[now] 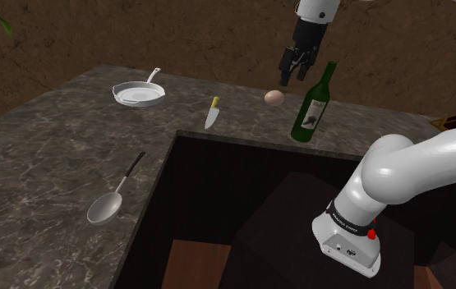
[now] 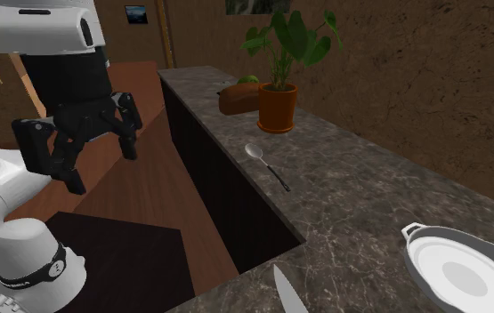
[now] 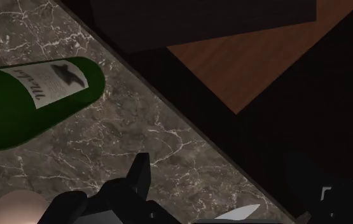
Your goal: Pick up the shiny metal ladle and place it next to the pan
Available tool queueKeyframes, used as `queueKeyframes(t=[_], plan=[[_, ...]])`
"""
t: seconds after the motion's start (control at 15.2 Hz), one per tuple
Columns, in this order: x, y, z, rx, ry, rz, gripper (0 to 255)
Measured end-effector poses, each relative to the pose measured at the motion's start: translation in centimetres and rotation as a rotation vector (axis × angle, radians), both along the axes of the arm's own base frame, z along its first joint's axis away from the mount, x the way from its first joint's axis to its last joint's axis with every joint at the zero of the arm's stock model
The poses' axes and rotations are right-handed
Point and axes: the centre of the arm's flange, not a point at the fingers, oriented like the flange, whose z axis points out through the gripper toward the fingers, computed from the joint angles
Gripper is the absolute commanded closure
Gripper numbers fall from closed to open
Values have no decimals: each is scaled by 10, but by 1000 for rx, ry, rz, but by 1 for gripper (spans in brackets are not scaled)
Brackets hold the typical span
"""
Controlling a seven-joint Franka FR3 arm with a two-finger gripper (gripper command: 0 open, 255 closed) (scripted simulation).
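Above the marbled counter (image 1: 37, 164), the black pincer (image 1: 294, 67) hangs with its two fingers apart and nothing between them. Close below it stand a green bottle (image 1: 315, 105) and an egg (image 1: 274, 98). Further away lie a knife (image 1: 212, 113) and the white pan (image 1: 140, 93), and farthest from the pincer lies the grey ladle (image 1: 111, 201), well apart from the pan.
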Motion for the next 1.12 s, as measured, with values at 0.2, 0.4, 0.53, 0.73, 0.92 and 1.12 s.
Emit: queueKeyframes(t=[0.2, 0.4, 0.53, 0.73, 0.92, 1.12], plan=[[1, 14, -6, 4, -1, -21, 0], [3, 44, -24, 15, -3, -73, 0], [8, 66, -36, 23, -4, -110, 0], [11, 100, -54, 35, -7, -167, 0], [18, 133, -73, 46, -8, -224, 0], [26, 166, -92, 57, -9, -281, 0]])
